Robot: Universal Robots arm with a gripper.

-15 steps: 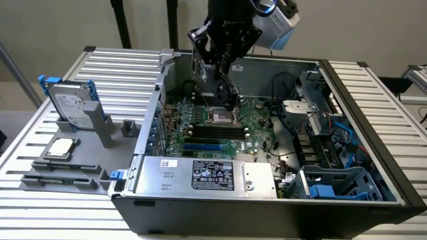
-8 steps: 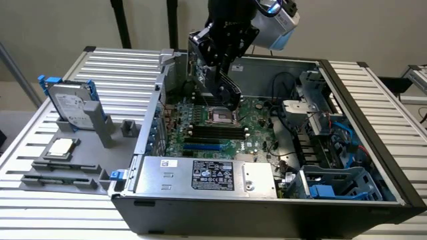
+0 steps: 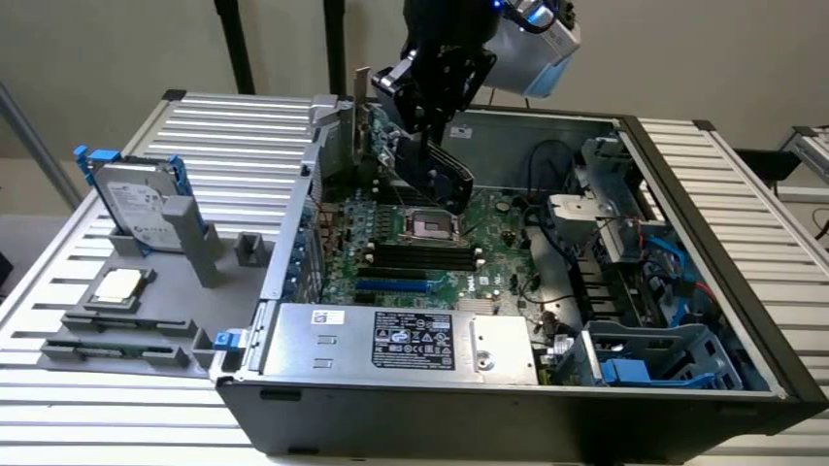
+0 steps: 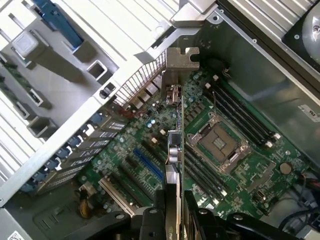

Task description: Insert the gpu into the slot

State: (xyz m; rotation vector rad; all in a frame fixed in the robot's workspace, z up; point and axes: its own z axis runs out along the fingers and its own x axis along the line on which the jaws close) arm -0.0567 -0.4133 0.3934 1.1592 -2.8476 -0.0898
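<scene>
The gpu (image 3: 441, 180) is a flat black card with a glossy dark shroud. A silver metal bracket is fixed to one end, and in the wrist view (image 4: 176, 150) the card appears edge-on, thin and straight. It hangs tilted in the air over the far half of the motherboard (image 3: 447, 267), inside the open computer case (image 3: 518, 427), touching nothing below it.

Under and around the card lie the square silver socket (image 3: 428, 225), a row of parallel black strips (image 3: 421, 257) and, nearer the exterior camera, the silver power supply (image 3: 402, 340). The slot (image 3: 392, 287) is a bright-blue strip just beyond the power supply, well apart from the card. In the wrist view the slot (image 4: 148, 164) shows uncovered along its length, off to one side of the card's edge and at an angle to it. Cables and a blue drive cage (image 3: 647, 354) fill the case at the exterior view's right. At the exterior view's left, a hard drive with blue rails (image 3: 136, 204) stands upright on a grey fixture (image 3: 130, 325) on the slatted table (image 3: 233, 136).

The gripper (image 3: 417, 121) comes down from above and its jaws are closed on the gpu — the card sits between the two dark fingers (image 4: 150, 222), clamped near the middle of its length, with both ends reaching out beyond them.
</scene>
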